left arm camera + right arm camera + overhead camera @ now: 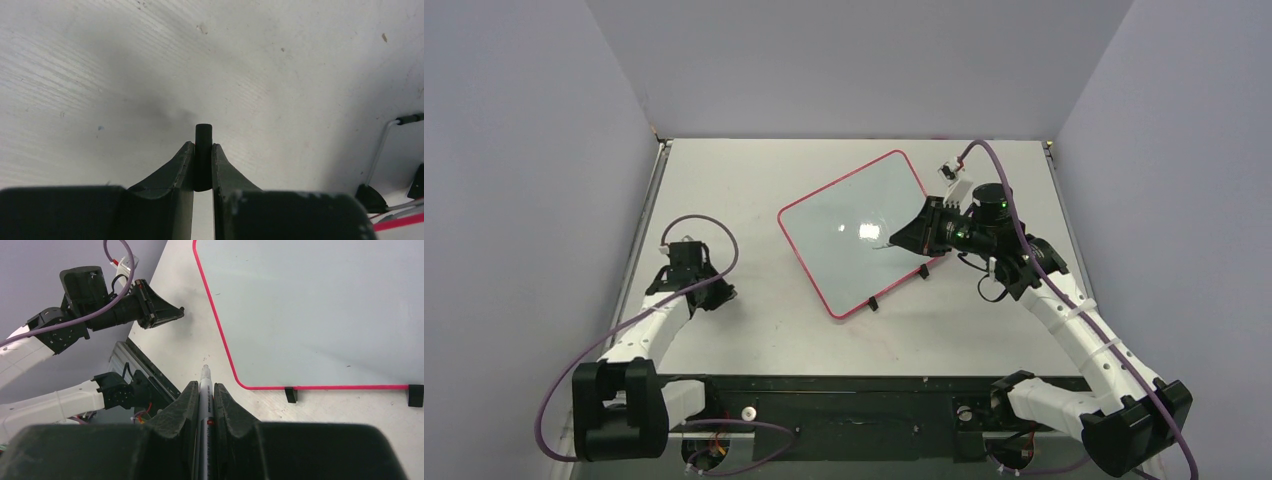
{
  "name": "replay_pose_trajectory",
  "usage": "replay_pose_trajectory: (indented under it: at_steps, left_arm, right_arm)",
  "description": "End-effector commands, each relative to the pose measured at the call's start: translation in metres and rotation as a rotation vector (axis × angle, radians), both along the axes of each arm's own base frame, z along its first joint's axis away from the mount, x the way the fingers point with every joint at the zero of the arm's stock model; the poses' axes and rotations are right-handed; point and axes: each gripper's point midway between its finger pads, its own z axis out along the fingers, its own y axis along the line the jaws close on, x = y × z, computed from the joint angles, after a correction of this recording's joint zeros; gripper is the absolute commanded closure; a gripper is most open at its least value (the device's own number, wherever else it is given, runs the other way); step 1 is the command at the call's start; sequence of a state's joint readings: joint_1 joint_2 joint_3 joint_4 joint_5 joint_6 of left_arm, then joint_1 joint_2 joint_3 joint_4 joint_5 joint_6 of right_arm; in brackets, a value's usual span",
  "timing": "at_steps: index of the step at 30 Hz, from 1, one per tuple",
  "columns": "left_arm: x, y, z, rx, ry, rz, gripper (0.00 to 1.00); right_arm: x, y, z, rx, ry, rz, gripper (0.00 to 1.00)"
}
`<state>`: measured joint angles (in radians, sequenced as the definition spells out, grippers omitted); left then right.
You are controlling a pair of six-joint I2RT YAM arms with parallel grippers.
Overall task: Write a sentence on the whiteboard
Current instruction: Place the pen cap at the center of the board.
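The whiteboard [854, 225] lies askew mid-table, white with a red rim and two black clips [873, 303] on its near edge. No sentence shows on it; its face [325, 305] is blank. My right gripper [904, 240] hovers at the board's right side, shut on a grey marker [206, 400]. The marker's bare tip [205, 371] points left over the board's face. My left gripper [722, 293] rests low over the table, left of the board. It is shut on a small black cap [204, 132], whose end sticks out past the fingertips.
Grey walls close in the table on the left, back and right. A black rail [854, 410] with the arm bases runs along the near edge. Purple cables [714, 235] loop off both wrists. A red cable [400, 221] shows at the left wrist view's lower right.
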<state>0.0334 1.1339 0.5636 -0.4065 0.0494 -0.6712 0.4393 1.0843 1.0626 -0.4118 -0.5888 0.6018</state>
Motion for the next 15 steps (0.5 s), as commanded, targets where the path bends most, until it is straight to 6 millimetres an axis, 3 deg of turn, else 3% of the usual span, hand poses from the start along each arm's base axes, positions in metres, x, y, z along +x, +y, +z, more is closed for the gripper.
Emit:
replay_pose_trajectory:
  at_steps: [1,4,9,15]
  left_arm:
    - [0.026,0.0,0.002,-0.004,-0.086,0.055,0.94]
    - [0.025,0.007,-0.008,0.028,-0.065,0.084,0.84]
    - [0.026,0.012,-0.007,0.056,-0.072,0.098,0.64]
    - [0.033,0.018,0.016,0.094,-0.113,0.089,0.58]
  right_arm:
    - [0.002,-0.004,0.008,-0.012,-0.06,-0.02,1.0]
    - [0.003,-0.005,0.008,-0.016,-0.059,-0.024,1.0]
    - [0.005,-0.009,0.004,-0.044,-0.06,-0.044,1.0]
    - [0.008,-0.013,-0.001,-0.075,-0.063,-0.061,1.0]
